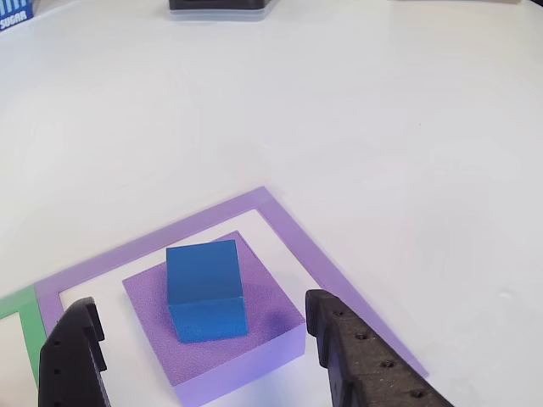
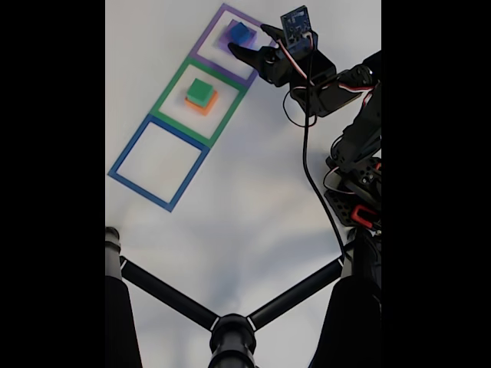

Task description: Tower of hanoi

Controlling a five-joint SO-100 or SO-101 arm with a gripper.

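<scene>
Blue cube [image 1: 204,288] sits on the purple block [image 1: 254,335] inside the purple square outline [image 1: 288,222], between the spread black fingers [image 1: 339,339], which stand wide open and hold nothing. Next square over in the fixed view, a green cube [image 2: 200,91] tops an orange block [image 2: 205,106] on the white bench [image 1: 382,127]

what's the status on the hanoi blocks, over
Gripper open, straddling the purple block. Blue cube stacked on it, ungrasped. Green block on orange block in middle square. Nothing in the way.
</scene>
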